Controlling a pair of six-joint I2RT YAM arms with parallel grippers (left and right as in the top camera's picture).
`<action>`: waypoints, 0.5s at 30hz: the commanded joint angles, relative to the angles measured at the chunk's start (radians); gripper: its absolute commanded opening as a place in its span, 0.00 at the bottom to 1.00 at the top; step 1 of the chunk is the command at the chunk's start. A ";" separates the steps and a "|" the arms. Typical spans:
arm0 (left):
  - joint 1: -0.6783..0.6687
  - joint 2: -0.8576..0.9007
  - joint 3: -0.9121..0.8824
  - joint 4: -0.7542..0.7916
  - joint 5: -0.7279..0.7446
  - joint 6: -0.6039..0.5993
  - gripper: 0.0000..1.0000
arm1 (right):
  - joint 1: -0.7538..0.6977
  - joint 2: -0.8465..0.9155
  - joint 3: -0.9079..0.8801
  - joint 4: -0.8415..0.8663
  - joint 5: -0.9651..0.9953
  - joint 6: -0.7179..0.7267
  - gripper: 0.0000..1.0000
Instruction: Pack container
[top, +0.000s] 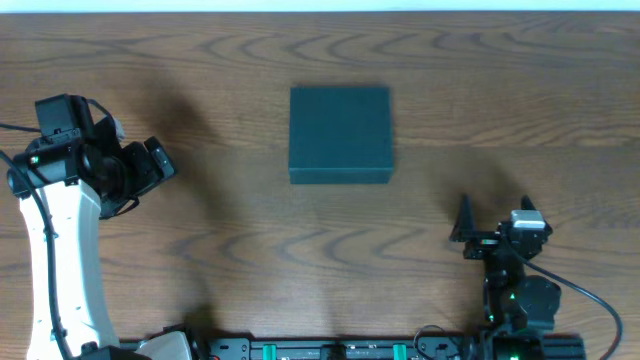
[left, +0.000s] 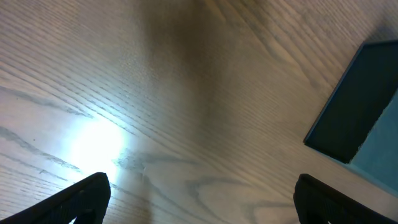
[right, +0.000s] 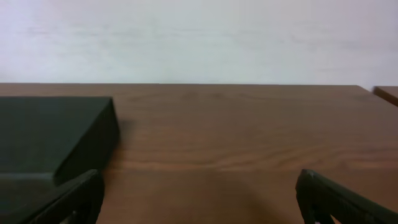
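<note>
Your left end effector (top: 158, 165) and right end effector (top: 495, 218) gape wide, holding nothing. The closed container (top: 340, 134) rests on the table (top: 200, 60) between them, well apart from both, likely centred for either's reach.

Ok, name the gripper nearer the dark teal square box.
The right gripper, off a corner of the dark teal square box; the left gripper sits farther away.

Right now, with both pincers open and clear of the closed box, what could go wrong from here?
The container appears shut and lies unheld on the smooth wooden table; a one-sided nudge at its lid would likely slide or turn it rather than open it. The right pincer sits high, above the container's lid, so a straight advance might pass over it.
</note>
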 joint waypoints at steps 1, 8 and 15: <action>0.005 0.004 -0.001 -0.001 -0.001 0.007 0.95 | 0.060 -0.009 -0.002 -0.006 0.004 -0.001 0.99; 0.005 0.005 -0.001 -0.001 -0.001 0.007 0.95 | 0.055 -0.009 -0.002 -0.006 0.003 -0.001 0.99; 0.005 0.005 -0.001 -0.001 -0.001 0.007 0.95 | 0.047 -0.009 -0.002 -0.006 0.003 -0.001 0.99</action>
